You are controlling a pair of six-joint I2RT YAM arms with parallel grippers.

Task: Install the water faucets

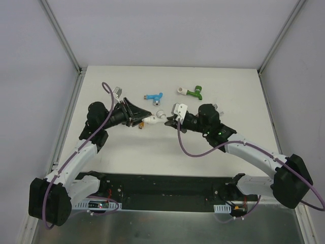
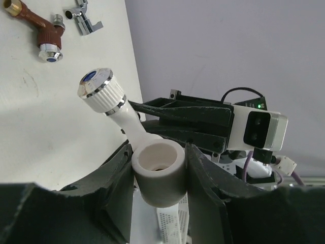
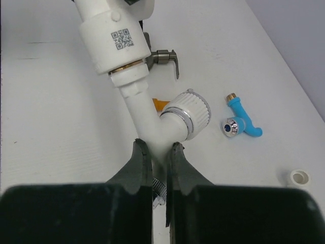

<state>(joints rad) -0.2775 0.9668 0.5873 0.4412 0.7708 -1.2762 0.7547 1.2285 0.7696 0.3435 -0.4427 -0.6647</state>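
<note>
The right gripper (image 3: 157, 148) is pinching the white plastic bent-spout faucet (image 3: 139, 109); the left gripper (image 2: 158, 168) is clamping its short white cylindrical fitting (image 2: 160, 185).

- My right gripper (image 3: 157, 147): black.
- White faucet (image 3: 139, 109): silver-rimmed cap.
- Pipe fitting (image 3: 114, 43): white, black QR code.
- Blue faucet (image 3: 242, 121): silver cap, blue dot.
- Green faucet (image 1: 194, 93), brown faucet (image 2: 45, 33).

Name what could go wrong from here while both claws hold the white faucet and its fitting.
1. The left claw grips the fitting, the right claw the white faucet seated in it; twisting out of step may jam the joint.
2. The right claw pinches only the faucet's narrow end and may slip.
3. A swing could knock the nearby blue faucet.
</note>
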